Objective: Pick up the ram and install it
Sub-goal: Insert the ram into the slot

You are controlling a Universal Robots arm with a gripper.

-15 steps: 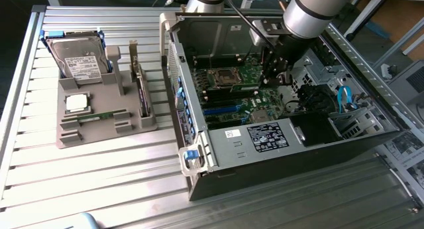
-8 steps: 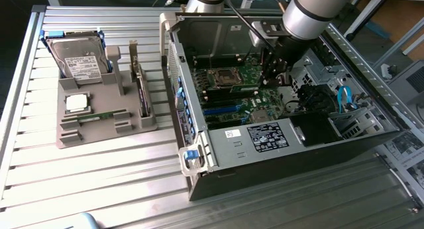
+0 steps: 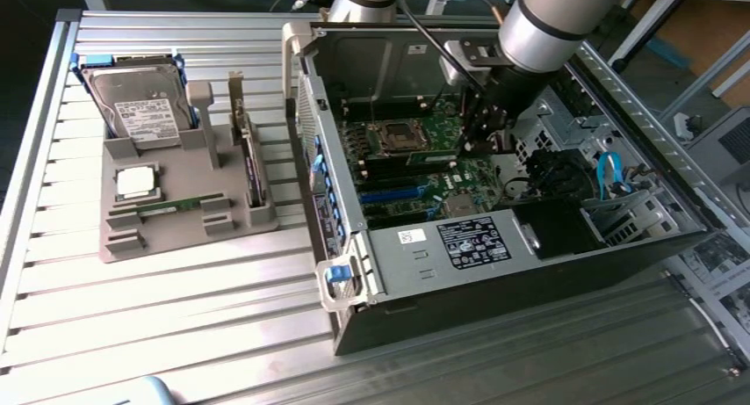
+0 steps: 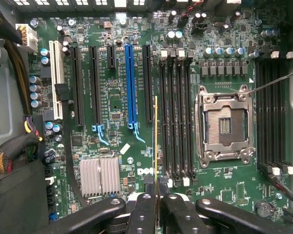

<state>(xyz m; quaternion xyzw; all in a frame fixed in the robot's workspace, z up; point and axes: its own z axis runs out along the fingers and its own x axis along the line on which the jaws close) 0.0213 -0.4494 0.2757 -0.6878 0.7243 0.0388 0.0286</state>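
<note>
Slatted metal counter under everything, with an open PC case lying on its side around the middle of the exterior view. At about 9 o'clock from the case sits a grey tray of parts: a hard drive standing at its far end, a square CPU chip lying flat nearer the front, and a spare green stick lying in a groove just beside the chip.

The arm comes in from roughly 1 o'clock and reaches down into the case, so the end effector hangs over the motherboard, next to the CPU socket area. A blue cable loops at about 3 o'clock of it, inside the case.

The wrist view is the good one. The end effector is pinched narrow on the ram – the black fingers squeeze it from both sides. The stick is seen edge-on, just a thin gold-green line over the motherboard. It runs parallel to the bank of four black memory slots and lines up just beside the outermost one, on the side facing the blue slot. I can't tell whether its edge touches the board or sits above it.

The CPU socket is on the far side of that slot bank from the ram, with its metal frame closed over the pins. A small silver heatsink sits near the fingers – on the blue slot's side.
</note>
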